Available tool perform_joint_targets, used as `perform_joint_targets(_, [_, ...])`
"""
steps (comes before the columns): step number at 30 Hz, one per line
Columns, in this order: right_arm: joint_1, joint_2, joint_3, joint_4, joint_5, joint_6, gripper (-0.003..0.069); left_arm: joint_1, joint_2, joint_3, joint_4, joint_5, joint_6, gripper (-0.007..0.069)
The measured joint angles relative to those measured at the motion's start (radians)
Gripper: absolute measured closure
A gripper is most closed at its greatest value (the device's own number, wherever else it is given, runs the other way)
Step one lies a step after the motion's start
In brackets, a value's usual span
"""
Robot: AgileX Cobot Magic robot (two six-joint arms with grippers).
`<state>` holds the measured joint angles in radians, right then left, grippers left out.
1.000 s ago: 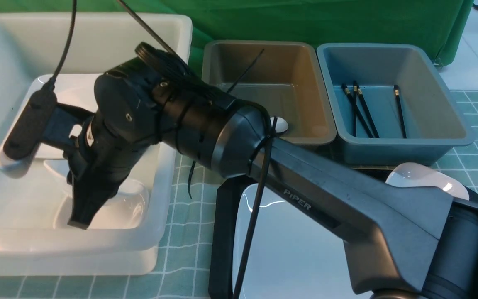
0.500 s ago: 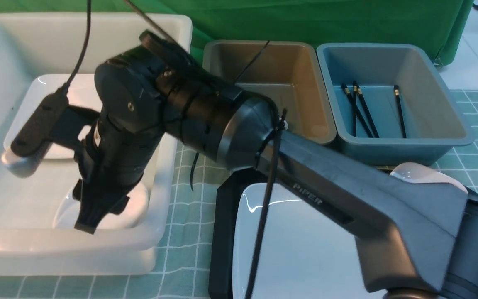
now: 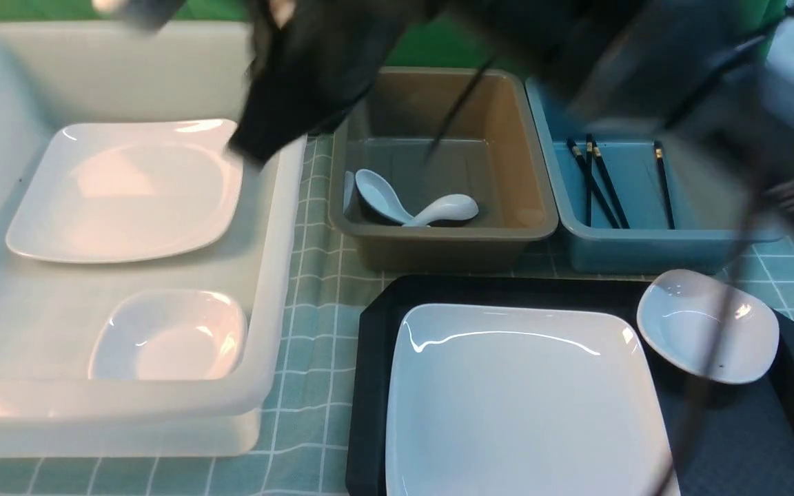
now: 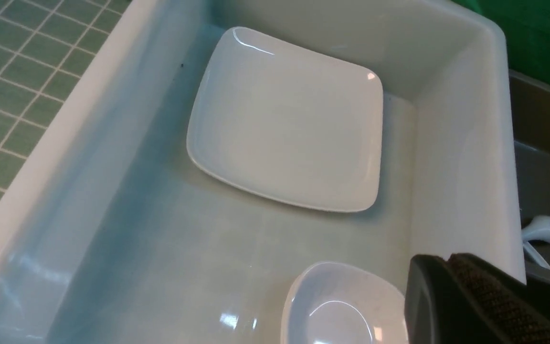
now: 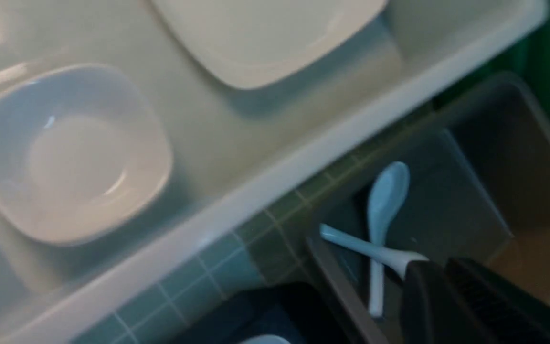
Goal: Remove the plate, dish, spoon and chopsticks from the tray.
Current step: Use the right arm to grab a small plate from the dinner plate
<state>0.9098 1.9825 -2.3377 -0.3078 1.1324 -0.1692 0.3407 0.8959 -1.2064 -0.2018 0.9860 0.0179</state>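
Observation:
The large white plate lies on the black tray, with a small white dish at the tray's far right corner. Two white spoons lie crossed in the brown bin. Black chopsticks lie in the blue bin. My right gripper is blurred, high over the white bin's right wall; in the right wrist view it is shut and empty above the spoons. My left gripper is shut and empty above the white bin, and is not in the front view.
The white bin at left holds another plate and a small dish; both show in the left wrist view, plate and dish. My right arm stretches blurred across the top of the front view.
My right gripper has risen out of the white bin and swung up and right, leaving the small dish lying there. The arm no longer hides the tray or the brown bin.

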Motion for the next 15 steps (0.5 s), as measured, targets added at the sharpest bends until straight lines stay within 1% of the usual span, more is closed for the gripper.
perform_joint_targets(2, [-0.068, -0.088, 0.084, 0.012, 0.0, 0.005, 0.0634, 0.0, 0.0, 0.0, -0.03, 0.002, 0.024, 0.0613])
perform_joint_targets(5, [-0.204, -0.268, 0.29, 0.041, 0.0, 0.004, 0.0641, -0.002, 0.005, 0.0, -0.099, 0.008, 0.057, 0.0613])
perform_joint_targets(6, [-0.225, -0.28, 0.308, 0.043, 0.0, 0.004, 0.0641, -0.004, 0.008, 0.0, -0.118, 0.008, 0.068, 0.0613])
perform_joint_targets(7, [-0.321, -0.381, 0.485, 0.053, -0.001, 0.004, 0.0641, -0.023, 0.024, 0.0, -0.174, 0.007, 0.102, 0.0613])
perform_joint_targets(8, [-0.332, -0.391, 0.504, 0.055, -0.001, 0.004, 0.064, -0.027, 0.026, 0.0, -0.188, 0.007, 0.111, 0.0613])
perform_joint_targets(9, [-0.364, -0.421, 0.559, 0.056, -0.001, 0.004, 0.0638, -0.042, 0.036, 0.001, -0.217, 0.005, 0.132, 0.0613])
perform_joint_targets(10, [-0.435, -0.483, 0.689, 0.059, -0.003, 0.014, 0.0624, -0.071, 0.054, 0.005, -0.257, 0.004, 0.156, 0.0613])
perform_joint_targets(12, [-0.527, -0.553, 0.89, 0.062, -0.018, 0.028, 0.0565, -0.137, 0.093, 0.007, -0.29, 0.002, 0.178, 0.0613])
perform_joint_targets(14, [-0.598, -0.587, 1.057, 0.064, -0.086, 0.029, 0.0468, -0.216, 0.132, 0.018, -0.293, -0.021, 0.188, 0.0613])
perform_joint_targets(15, [-0.623, -0.593, 1.115, 0.066, -0.123, 0.029, 0.0421, -0.277, 0.16, 0.031, -0.288, -0.041, 0.188, 0.0613])
